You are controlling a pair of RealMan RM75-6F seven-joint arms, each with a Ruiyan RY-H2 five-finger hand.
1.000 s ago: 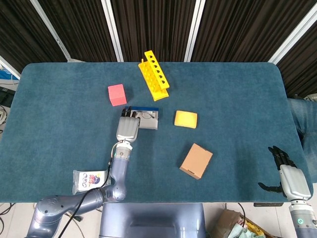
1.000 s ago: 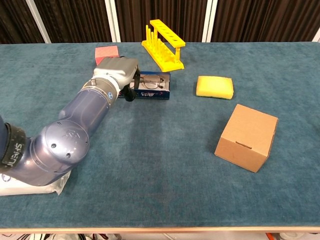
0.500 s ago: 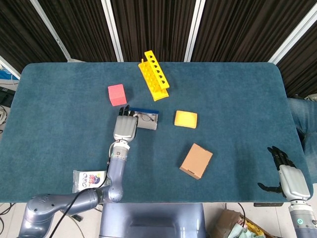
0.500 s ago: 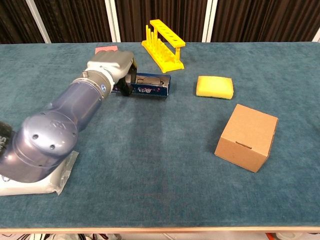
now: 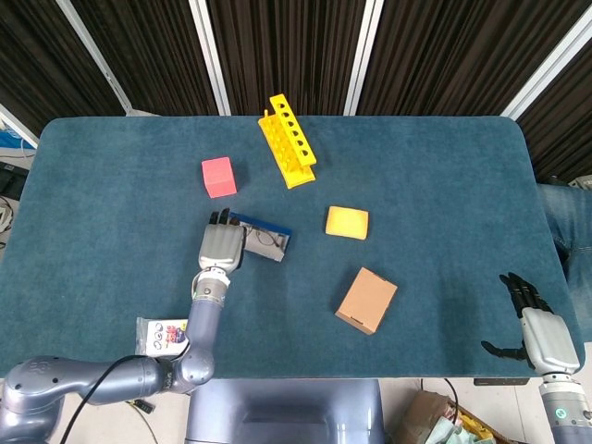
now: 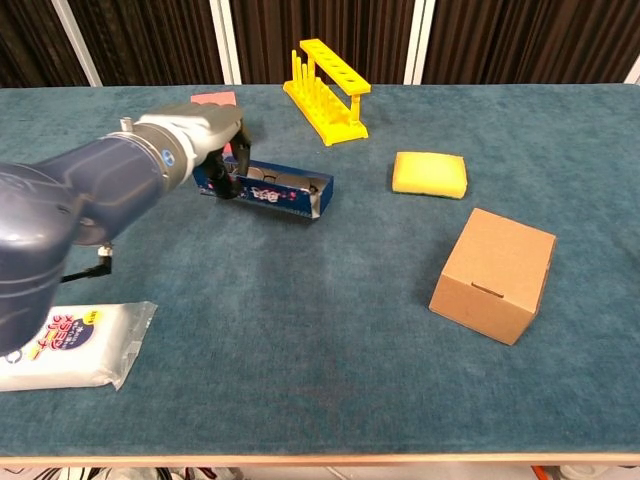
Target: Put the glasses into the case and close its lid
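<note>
Blue glasses case held at one end

Grey left hand (image 6: 190, 140) grips the left end of the blue glasses case (image 6: 268, 190), its lid open, glasses (image 5: 263, 240) faintly visible inside. Pink cube (image 5: 218, 177) sits just behind the case; yellow sponge (image 6: 429, 174) lies to its right. Right hand (image 5: 541, 334), fingers spread, holds nothing.

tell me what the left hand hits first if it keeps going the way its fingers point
Probably the small pink cube. The left hand, gripping the blue glasses case, has its fingers pointing up-table towards it. Height is unclear, so it might pass above.

No text can be read — the print on the white packet (image 6: 70, 345) and the case (image 6: 268, 190) is too small.
</note>
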